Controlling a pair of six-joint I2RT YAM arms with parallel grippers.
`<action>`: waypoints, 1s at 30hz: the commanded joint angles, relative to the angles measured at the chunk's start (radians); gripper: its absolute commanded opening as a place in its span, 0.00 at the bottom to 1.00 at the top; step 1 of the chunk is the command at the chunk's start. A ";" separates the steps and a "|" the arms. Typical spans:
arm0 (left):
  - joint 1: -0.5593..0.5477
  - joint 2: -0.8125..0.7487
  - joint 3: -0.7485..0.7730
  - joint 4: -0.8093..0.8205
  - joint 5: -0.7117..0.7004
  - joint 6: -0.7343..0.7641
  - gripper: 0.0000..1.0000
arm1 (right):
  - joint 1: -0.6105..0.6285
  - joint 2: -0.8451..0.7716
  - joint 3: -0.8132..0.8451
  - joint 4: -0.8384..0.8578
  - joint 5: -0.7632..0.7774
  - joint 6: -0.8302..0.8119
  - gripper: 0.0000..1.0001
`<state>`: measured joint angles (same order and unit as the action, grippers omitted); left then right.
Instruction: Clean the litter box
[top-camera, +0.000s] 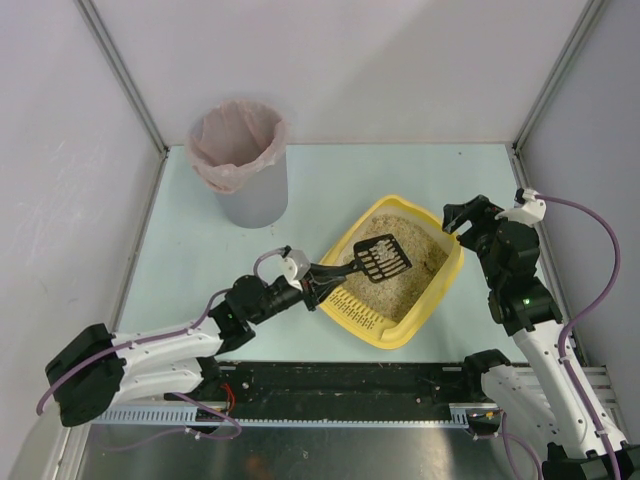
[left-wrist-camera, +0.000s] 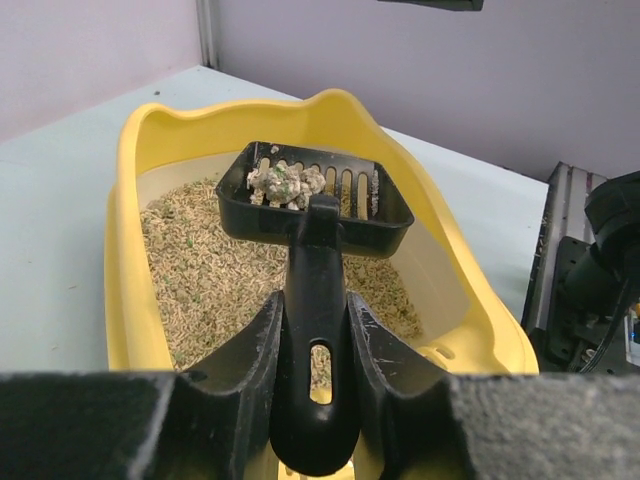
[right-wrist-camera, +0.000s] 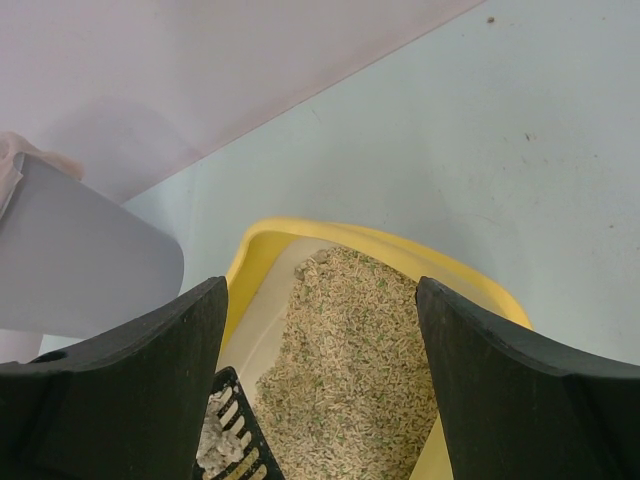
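The yellow litter box lies slantwise in the middle of the table, with beige litter in it. My left gripper is shut on the handle of a black slotted scoop. The scoop is held above the litter near the box's left side. In the left wrist view the scoop carries a pale clump of waste, and its handle sits between my fingers. My right gripper hangs open over the box's far right corner. Between its jaws I see litter and the yellow rim.
A grey bin with a pink liner stands at the back left of the table, a short way from the box. It also shows at the left edge of the right wrist view as a grey wall. White walls close the table on three sides.
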<state>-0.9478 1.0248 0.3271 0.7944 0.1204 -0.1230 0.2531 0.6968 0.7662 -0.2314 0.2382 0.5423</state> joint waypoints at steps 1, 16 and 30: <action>-0.014 -0.029 0.012 -0.004 -0.097 0.042 0.00 | 0.000 -0.002 0.001 0.041 0.010 -0.004 0.81; 0.021 -0.043 0.005 0.068 0.066 -0.006 0.00 | 0.000 -0.003 0.002 0.043 0.009 -0.005 0.81; 0.018 -0.077 0.013 -0.016 -0.004 0.036 0.00 | 0.000 -0.008 0.001 0.037 0.019 -0.013 0.81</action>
<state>-0.9333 0.9997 0.3199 0.7658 0.1284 -0.1192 0.2531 0.6964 0.7662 -0.2291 0.2386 0.5419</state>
